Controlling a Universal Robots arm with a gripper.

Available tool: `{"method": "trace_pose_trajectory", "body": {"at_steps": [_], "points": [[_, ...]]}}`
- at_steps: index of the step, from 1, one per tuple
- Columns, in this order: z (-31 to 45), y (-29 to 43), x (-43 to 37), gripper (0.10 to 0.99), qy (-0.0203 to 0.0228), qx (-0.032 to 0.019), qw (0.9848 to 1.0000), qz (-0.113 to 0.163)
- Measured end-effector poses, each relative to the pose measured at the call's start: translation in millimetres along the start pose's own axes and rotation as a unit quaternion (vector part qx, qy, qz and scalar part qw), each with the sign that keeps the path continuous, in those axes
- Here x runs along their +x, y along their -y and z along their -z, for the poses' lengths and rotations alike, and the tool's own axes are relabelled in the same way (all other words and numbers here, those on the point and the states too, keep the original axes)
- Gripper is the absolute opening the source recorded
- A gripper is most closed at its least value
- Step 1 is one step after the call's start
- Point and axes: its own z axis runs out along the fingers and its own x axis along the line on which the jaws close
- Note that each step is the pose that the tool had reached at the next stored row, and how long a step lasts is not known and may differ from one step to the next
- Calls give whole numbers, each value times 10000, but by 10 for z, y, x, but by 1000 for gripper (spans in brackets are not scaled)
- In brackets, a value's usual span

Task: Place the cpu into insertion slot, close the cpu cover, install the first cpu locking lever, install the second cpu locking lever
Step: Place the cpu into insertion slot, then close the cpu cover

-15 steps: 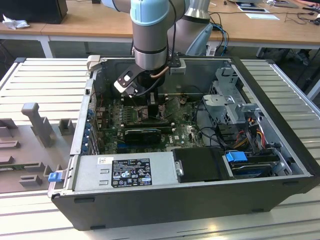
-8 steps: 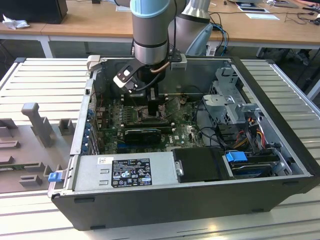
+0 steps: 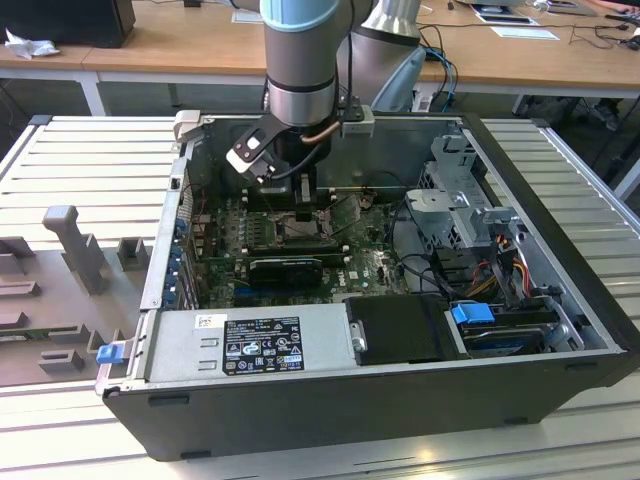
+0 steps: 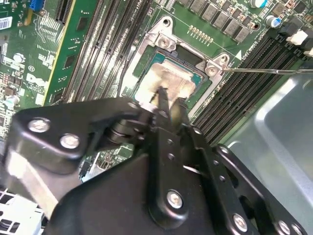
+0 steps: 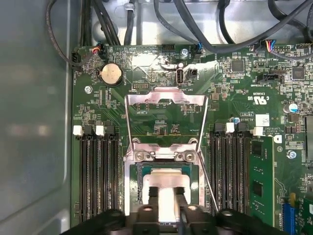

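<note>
Nearest stands the open computer case (image 3: 300, 410) on the slatted worktop (image 3: 90, 160), its grey power supply (image 3: 250, 345) along the near wall. Beyond that lies the green motherboard (image 3: 372, 262), and the arm (image 3: 300, 50) reaches down over its middle.

In both wrist views the hand (image 5: 167, 196) sits right over the insertion slot (image 5: 129, 181), which lies between two banks of memory slots (image 5: 95, 176). The cpu (image 5: 166, 177) lies flat inside the slot's frame, silvery face up, and looks seated rather than tilted. Whether the hand grips the chip, merely touches it or has let it go, I cannot tell.

Just past the slot, on the side away from the hand, the cpu cover (image 5: 166, 97) stands swung open. It is hinged at the slot's edge, and bare board shows through its cut-out. A thin locking lever (image 5: 208, 186) runs free beside the slot.

By my reading, the first step is done or all but done. Closing the cover and fastening both levers are left.
</note>
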Motion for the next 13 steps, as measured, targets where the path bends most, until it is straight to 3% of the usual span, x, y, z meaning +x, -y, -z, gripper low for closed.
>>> {"method": "trace_pose_trajectory", "body": {"at_steps": [1,2,13], "points": [[15,-1,1,157,3,0,10000,1],[22,-2,1,106,4,-1,10000,1],[109,-6,3,106,45,-1,10000,0]]}}
